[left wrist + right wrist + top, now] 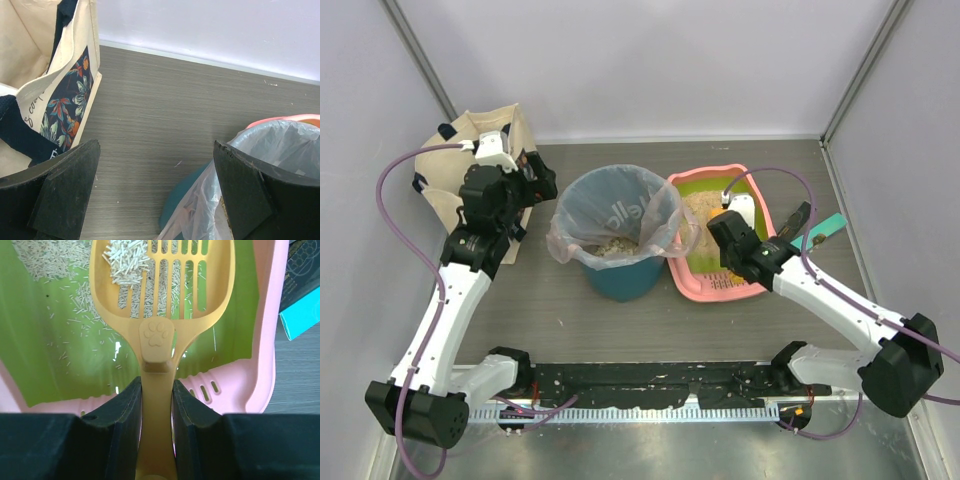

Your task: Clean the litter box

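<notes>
Arms bent forward — right gripper (156, 390) low over litter box (272, 315), jaws clenched on scoop (162, 285) handle; left gripper (157, 172) released beside bin (620, 278). We see box just beside bin, green floor partly bare.

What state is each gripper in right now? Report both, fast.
Left gripper: open, jaws wide apart, holding nothing.
Right gripper: shut on the handle of the orange scoop, over the litter box.
</notes>
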